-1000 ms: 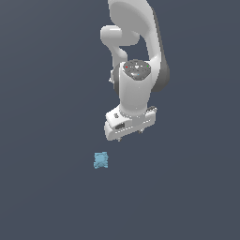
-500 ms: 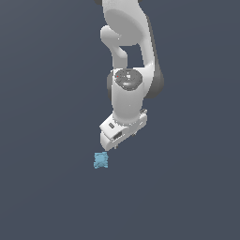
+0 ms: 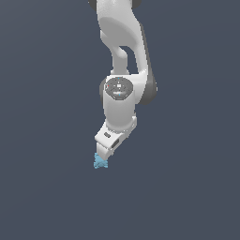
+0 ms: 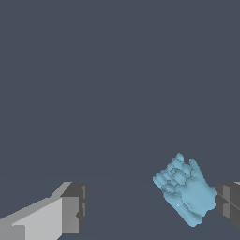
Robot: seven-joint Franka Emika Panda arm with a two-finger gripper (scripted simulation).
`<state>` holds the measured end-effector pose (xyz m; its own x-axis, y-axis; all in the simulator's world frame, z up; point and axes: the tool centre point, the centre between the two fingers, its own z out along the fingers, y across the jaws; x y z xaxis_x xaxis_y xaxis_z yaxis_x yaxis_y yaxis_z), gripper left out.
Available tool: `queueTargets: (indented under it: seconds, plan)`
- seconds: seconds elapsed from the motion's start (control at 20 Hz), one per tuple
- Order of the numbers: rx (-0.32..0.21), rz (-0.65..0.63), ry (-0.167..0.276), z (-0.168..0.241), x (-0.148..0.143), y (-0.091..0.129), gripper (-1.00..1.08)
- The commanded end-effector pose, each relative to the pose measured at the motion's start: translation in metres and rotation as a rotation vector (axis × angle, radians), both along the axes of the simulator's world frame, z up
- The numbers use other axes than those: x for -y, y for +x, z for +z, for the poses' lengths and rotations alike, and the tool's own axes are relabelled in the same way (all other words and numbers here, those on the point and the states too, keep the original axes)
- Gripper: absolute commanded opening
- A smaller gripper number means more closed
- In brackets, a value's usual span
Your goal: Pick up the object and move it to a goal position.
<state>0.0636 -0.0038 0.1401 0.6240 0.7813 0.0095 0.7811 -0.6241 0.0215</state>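
The object [image 3: 99, 162] is a small light-blue lumpy blob lying on the dark grey floor, partly covered from above by the white hand in the exterior view. My gripper [image 3: 104, 153] hangs right over it. In the wrist view the object [image 4: 184, 190] lies between the two fingers, close to one dark fingertip [image 4: 228, 198] and far from the other fingertip [image 4: 75, 207]. The gripper [image 4: 151, 206] is open, with a wide gap between its jaws, and nothing is held.
A plain dark grey floor [image 3: 47, 187] surrounds the object. The white arm [image 3: 121, 56] rises above the gripper toward the top of the exterior view. No other objects show.
The arm has come down and moved toward the exterior view's left, bringing the gripper from well above the object to right over it. The object has not moved.
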Motion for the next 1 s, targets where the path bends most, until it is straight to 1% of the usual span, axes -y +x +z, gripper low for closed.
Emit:
queueTargets:
  seconds: [0.0,0.95]
  plan:
    - [-0.003,0.061,-0.002,-0.004,0.006,0.003,1.0]
    - [-0.019,0.504,-0.006,-0.033,0.056,0.022,1.0]
